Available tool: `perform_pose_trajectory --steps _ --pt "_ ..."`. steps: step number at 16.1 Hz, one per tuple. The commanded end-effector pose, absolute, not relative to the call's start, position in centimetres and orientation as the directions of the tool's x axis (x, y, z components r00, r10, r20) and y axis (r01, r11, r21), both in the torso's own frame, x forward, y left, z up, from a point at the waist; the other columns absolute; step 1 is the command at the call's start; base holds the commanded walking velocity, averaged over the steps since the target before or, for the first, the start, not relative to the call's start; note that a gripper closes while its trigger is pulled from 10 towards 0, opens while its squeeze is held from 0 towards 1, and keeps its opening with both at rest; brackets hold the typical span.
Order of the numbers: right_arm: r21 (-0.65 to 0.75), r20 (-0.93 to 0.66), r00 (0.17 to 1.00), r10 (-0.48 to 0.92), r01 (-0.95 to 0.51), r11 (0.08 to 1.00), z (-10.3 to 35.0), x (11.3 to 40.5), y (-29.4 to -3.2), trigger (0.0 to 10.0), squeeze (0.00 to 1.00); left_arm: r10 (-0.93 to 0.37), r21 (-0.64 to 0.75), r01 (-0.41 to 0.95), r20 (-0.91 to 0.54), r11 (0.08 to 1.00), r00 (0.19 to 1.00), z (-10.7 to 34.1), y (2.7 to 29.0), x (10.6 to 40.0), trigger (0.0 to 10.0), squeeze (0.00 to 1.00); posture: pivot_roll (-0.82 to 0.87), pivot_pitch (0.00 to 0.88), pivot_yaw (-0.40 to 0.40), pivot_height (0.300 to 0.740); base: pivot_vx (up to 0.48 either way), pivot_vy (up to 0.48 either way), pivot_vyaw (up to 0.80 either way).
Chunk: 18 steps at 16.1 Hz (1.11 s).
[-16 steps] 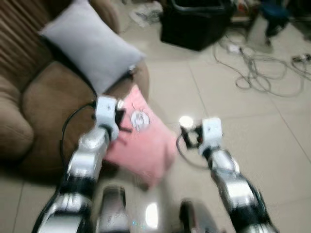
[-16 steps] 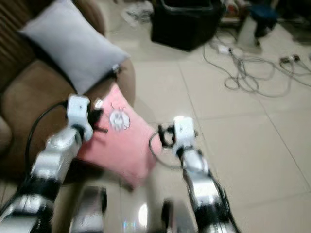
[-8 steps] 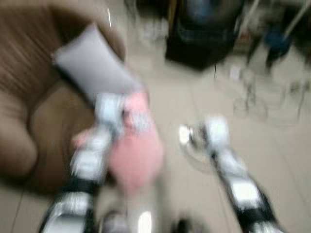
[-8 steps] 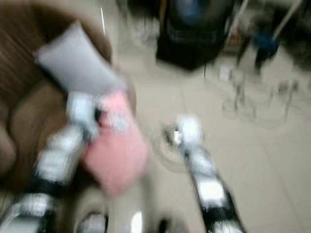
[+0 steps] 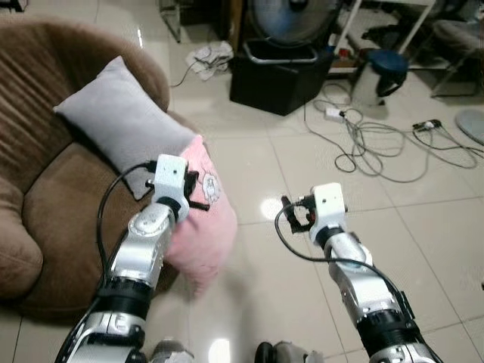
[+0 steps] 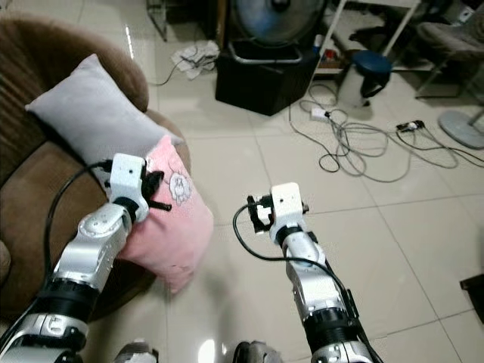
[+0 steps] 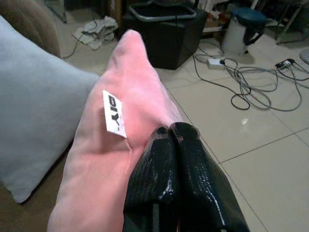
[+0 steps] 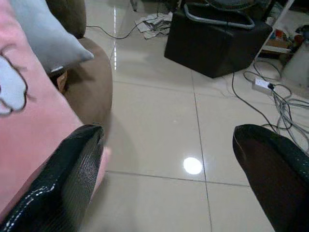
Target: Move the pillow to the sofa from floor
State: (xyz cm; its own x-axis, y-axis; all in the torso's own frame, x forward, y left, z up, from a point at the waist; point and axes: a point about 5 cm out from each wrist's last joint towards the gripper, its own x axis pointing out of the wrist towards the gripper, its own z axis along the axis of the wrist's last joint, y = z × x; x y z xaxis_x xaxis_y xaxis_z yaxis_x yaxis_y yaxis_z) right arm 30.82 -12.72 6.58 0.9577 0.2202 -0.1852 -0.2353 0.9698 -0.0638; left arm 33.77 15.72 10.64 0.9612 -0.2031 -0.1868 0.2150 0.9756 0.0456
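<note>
Tiled floor [image 5: 423, 227] with loose cables [image 5: 378, 147]; head views: left gripper [image 5: 198, 185] lifts the pink pillow [image 5: 208, 227] against the brown sofa [image 5: 45, 189] edge, beside a grey pillow [image 5: 121, 125]. The pink pillow hangs from the left gripper in front of the seat edge, lower corner over the floor. Left wrist view: fingers [image 7: 166, 169] pinched together on the pink fabric; a thin pinch may slip. Right wrist view: right gripper [image 8: 164, 179] spread wide, holding nothing. Whether the pillow rests on the seat is hidden by the arm.
</note>
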Motion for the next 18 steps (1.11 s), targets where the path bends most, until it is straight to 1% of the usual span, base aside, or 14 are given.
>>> perform_pose_trajectory --steps 1,2,8,11,18 --pt "-0.076 -0.210 0.958 0.197 -0.216 0.973 6.25 30.77 -13.27 10.0 0.00 -0.203 0.044 0.212 -0.158 0.976 0.966 11.19 15.44 33.71 10.0 0.00 0.18 0.130 -0.118 0.740 0.000 0.000 0.00" --pt "-0.070 -0.219 0.957 0.193 -0.212 0.975 6.10 30.71 -13.34 10.0 0.00 -0.205 0.020 0.210 -0.140 0.977 0.969 11.21 15.43 33.55 0.0 0.00 0.18 0.131 -0.118 0.740 0.000 0.000 0.00" --pt "-0.082 -0.222 0.956 0.194 -0.216 0.973 6.12 30.67 -13.36 10.0 0.00 -0.221 -0.004 0.222 -0.133 0.975 0.966 11.21 15.11 33.24 0.0 0.00 0.18 0.134 -0.120 0.740 0.000 0.000 0.00" --pt "-0.054 -0.191 0.961 0.197 -0.211 0.976 6.61 30.78 -13.34 10.0 0.00 -0.219 0.004 0.222 -0.137 0.975 0.966 11.23 15.15 33.32 0.0 0.00 0.18 0.136 -0.118 0.740 0.000 0.000 0.00" --pt "-0.039 -0.190 0.962 0.198 -0.208 0.977 6.71 30.79 -13.43 10.0 0.00 -0.237 0.008 0.240 -0.141 0.971 0.961 11.15 14.82 33.12 0.0 0.00 0.17 0.143 -0.118 0.740 0.000 0.000 0.00"
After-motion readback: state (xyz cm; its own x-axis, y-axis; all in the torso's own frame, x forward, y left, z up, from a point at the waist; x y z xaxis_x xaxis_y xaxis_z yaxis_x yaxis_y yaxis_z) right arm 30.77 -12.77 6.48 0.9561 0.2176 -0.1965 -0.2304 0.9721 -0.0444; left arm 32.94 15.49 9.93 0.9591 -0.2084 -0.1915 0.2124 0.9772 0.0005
